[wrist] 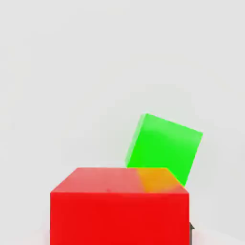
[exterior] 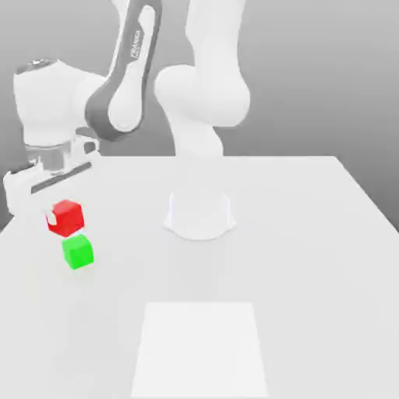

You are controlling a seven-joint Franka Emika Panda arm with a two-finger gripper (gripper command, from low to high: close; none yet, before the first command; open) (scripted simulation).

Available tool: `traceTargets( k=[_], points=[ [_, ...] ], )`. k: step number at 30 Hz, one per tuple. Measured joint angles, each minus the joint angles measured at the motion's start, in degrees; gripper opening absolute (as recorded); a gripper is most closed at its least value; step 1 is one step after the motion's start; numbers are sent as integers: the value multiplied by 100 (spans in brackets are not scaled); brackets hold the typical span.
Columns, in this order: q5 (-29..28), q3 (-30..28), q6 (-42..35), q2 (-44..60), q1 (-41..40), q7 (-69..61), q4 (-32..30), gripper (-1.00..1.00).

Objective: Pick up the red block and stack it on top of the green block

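Observation:
The red block [exterior: 68,216] is held up above the exterior view's left side of the white table, between the fingers of my gripper [exterior: 62,221], which is shut on it. A white fingertip [exterior: 51,224] overlaps the block's left face. The green block [exterior: 78,252] rests on the table below the red block and slightly to its right, with a small gap between them. In the hand view, the red block [wrist: 119,206] is close up and the green block [wrist: 162,146] lies beyond it, turned at an angle.
The arm's white base [exterior: 199,214] stands mid-table, to the right of the blocks. A lighter square patch [exterior: 199,347] marks the table near its front edge. The table's left edge [exterior: 9,222] runs close beside the gripper.

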Motion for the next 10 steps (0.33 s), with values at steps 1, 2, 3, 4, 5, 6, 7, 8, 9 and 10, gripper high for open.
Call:
traceTargets(
  k=[1, 2, 3, 4, 5, 6, 7, 8, 9, 10],
  points=[
    [-30, -21, 147, 125, -47, 15, -20, -100],
    [-48, -33, 312, 284, -71, 25, -26, -100],
    [-55, -43, 487, 461, -79, 29, -24, -100],
    [-47, -53, 670, 647, -74, 25, -20, -100],
    [-18, -62, 858, 839, -58, 6, -15, -100],
    [43, -73, 1050, 1035, -28, -32, -10, -100],
    [147, -94, 1246, 1232, 26, -101, -6, -100],
    [338, -80, 1445, 1433, 85, -229, -3, -100],
    [434, -77, 1545, 1534, 115, -294, -1, 100],
    [434, -77, 1545, 1534, 118, -294, -1, 100]
  ],
)
